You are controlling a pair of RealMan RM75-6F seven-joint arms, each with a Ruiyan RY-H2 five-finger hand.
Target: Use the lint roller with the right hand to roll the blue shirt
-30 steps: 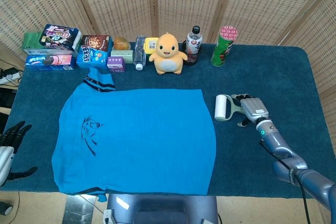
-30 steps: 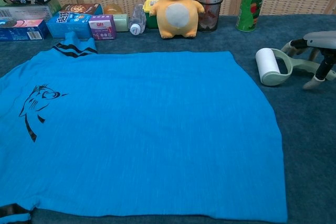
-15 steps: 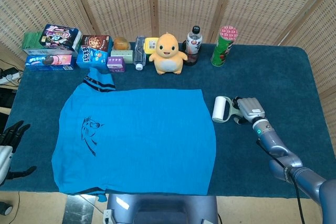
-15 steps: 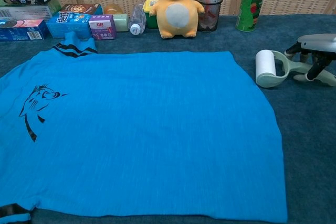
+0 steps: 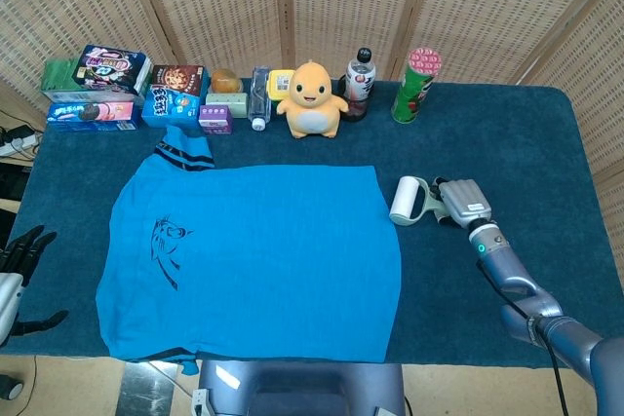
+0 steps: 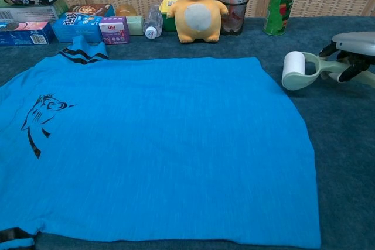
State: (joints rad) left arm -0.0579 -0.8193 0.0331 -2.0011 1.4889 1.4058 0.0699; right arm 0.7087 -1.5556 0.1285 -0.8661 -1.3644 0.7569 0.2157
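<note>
Nearest, the flat-spread blue cotton shirt [image 6: 158,144] covers about a third of the dark blue bench [image 5: 546,143], smoothed out so a roller can travel across it; one striped sleeve points toward the far row. At the near left edge, the left hand [image 5: 19,252] hovers well above the bench with fingers apart, holding nothing. Further back on the right, the right hand [image 6: 351,51] has its fingers clamped on the handle of the pale green lint roller with a white sticky drum [image 6: 295,69]. That roller sits just beside the shirt's right edge, not yet on the cloth. Its handle runs left to right, drum end toward the shirt, while the drum's own axis runs near to far, suited to rolling leftward. Farthest stand an orange plush toy [image 5: 312,99], snack boxes [image 5: 175,94] and a green crisp can [image 5: 414,85].
</note>
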